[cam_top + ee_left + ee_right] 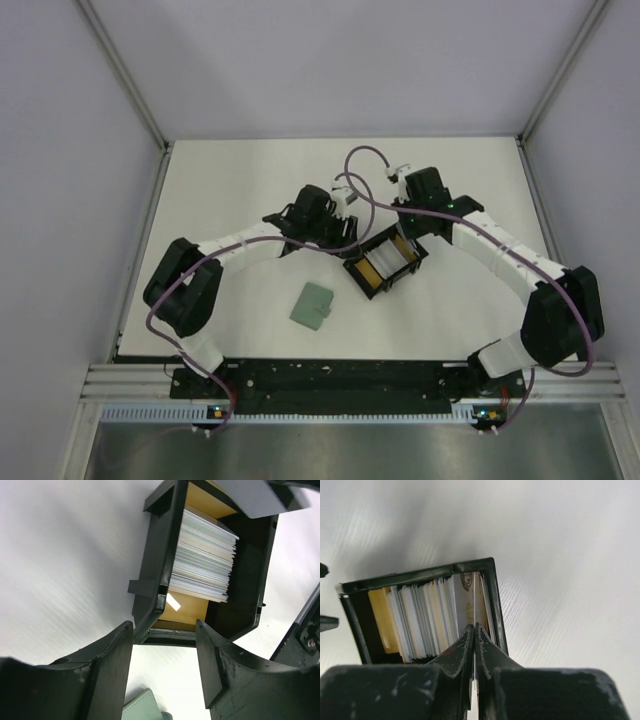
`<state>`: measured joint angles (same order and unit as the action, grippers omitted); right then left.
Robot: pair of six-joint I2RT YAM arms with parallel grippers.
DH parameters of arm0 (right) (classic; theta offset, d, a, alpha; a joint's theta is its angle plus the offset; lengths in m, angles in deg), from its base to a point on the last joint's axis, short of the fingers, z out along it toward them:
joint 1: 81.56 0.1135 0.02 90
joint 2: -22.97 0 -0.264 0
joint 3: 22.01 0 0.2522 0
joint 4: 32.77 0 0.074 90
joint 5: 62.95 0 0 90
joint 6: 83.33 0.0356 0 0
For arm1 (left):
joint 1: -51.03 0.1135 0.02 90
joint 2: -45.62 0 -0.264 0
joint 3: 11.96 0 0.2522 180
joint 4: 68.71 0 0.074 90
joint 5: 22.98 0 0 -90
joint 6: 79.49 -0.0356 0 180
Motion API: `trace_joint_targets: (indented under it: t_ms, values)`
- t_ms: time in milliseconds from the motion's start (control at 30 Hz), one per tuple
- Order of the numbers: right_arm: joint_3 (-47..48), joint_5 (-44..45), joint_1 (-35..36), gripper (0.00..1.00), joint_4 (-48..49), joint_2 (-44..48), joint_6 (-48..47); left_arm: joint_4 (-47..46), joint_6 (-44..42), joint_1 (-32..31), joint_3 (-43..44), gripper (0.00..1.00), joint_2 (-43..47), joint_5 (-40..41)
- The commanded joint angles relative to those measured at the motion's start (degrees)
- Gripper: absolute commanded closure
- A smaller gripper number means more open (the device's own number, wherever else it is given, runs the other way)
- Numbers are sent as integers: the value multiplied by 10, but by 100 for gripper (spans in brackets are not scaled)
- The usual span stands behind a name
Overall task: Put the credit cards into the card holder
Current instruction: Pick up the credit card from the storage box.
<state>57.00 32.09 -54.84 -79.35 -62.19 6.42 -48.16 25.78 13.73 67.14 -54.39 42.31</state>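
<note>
A stack of credit cards (386, 259) stands on edge in a black open box (357, 277) at the table's middle. They also show in the left wrist view (205, 555). My right gripper (475, 628) is over the box's right end, shut on the top edge of one thin white card (475, 597) lifted out above the cards (422, 617); it also shows in the top view (403, 240). My left gripper (164, 630) is open and empty just left of the box, seen from above too (345, 238). The sage-green card holder (313, 305) lies closed and flat in front; its corner shows between my left fingers (142, 707).
The box (155, 565) has a yellow-orange inside wall (182, 611). White table all round, with walls at the left, right and back. Both arms reach in over the table's middle, cables looping above them.
</note>
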Motion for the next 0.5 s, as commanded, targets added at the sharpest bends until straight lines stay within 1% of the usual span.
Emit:
trace_joint_targets:
  t_ms: [0,100,167,233,300,400,467]
  values:
    - [44,-38,-2,100,-3,61,19,-30,38,0,-18,42,49,69]
    - [44,-93,-2,100,-32,93,37,-24,56,1,-34,43,69,115]
    - [37,-130,-1,100,-59,115,49,4,84,4,-36,41,84,180]
    - [23,-154,10,100,-84,145,67,26,102,8,-48,41,105,222]
    - [-6,-155,33,100,-104,176,89,37,125,11,-67,39,131,264]
    - [-46,-159,87,100,-114,206,126,50,161,12,-95,36,168,301]
    - [-82,-147,129,100,-113,214,154,54,174,14,-117,32,189,313]
